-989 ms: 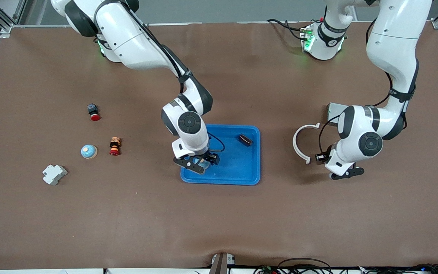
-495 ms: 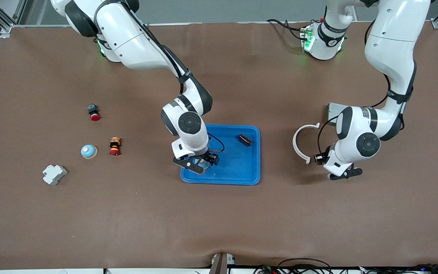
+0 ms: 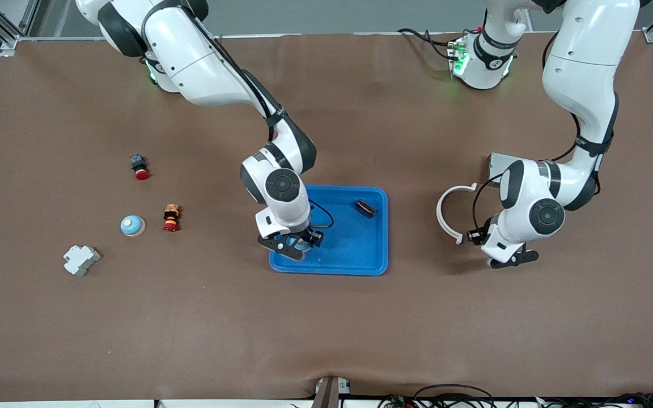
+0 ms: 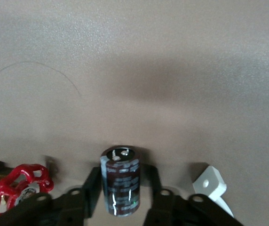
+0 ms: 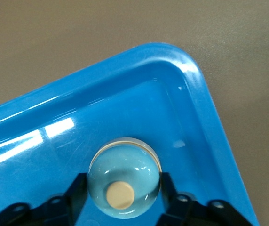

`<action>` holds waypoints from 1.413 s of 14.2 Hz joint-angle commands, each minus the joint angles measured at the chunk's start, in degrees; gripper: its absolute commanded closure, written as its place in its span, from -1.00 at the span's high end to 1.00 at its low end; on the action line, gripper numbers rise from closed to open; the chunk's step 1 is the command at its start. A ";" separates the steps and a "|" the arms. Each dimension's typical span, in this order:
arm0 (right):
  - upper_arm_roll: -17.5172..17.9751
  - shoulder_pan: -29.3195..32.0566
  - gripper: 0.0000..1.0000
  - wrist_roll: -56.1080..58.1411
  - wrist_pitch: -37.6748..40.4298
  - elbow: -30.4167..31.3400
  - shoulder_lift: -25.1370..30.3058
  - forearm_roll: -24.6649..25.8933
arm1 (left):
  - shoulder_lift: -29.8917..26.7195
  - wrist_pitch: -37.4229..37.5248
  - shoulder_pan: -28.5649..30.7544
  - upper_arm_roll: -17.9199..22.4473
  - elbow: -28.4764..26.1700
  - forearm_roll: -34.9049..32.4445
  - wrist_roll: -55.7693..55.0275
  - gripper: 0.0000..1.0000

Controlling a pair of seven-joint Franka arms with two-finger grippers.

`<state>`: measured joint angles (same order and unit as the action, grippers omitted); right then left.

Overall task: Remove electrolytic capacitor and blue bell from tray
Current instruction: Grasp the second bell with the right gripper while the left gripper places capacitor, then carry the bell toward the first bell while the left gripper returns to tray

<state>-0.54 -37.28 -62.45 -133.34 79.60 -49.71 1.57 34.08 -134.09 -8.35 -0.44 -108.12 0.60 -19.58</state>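
My right gripper (image 3: pixel 295 245) is shut on a light blue bell (image 5: pixel 125 174) with a tan button, low over the corner of the blue tray (image 3: pixel 360 271) nearest the front camera at the right arm's end; the tray's rim also shows in the right wrist view (image 5: pixel 205 103). My left gripper (image 3: pixel 509 259) is opening around a dark brown capacitor (image 4: pixel 120 181), standing upright on the bare table between the tray and the left arm's end. The capacitor is hidden under the hand in the front view.
A small black part (image 3: pixel 365 208) lies in the tray. A white arc (image 3: pixel 450 212) and a grey box (image 3: pixel 494 164) lie by the left arm, and a red handwheel valve (image 4: pixel 19 186) sits beside its gripper. Toward the right arm's end lie a second bell (image 3: pixel 132 225), a red knob part (image 3: pixel 171 218), a red button (image 3: pixel 140 168) and a grey block (image 3: pixel 81 259).
My left gripper has opened slightly around the capacitor. My right gripper has hardly moved over the tray corner.
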 commanded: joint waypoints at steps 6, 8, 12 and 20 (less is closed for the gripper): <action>-0.16 -0.25 -1.00 -2.33 7.80 -4.88 0.66 0.54 | -0.24 -0.56 -0.79 -0.17 0.19 -1.66 -4.06 1.00; 0.36 1.41 -1.00 0.02 14.04 -8.57 1.37 0.19 | -1.12 -0.12 -0.79 -0.17 0.11 -1.66 -4.68 1.00; 0.72 8.09 -1.00 16.25 19.68 -9.03 6.72 -1.21 | -4.19 1.54 -0.61 -1.31 0.19 -1.66 -7.74 1.00; 0.36 30.49 -1.00 64.07 21.46 -2.97 13.24 -2.28 | -8.85 5.51 -0.70 -7.90 1.42 -1.57 -25.04 1.00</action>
<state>-1.54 -11.49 -6.64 -110.46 73.17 -38.07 0.04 26.58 -129.49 -9.12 -6.62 -106.87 0.60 -39.62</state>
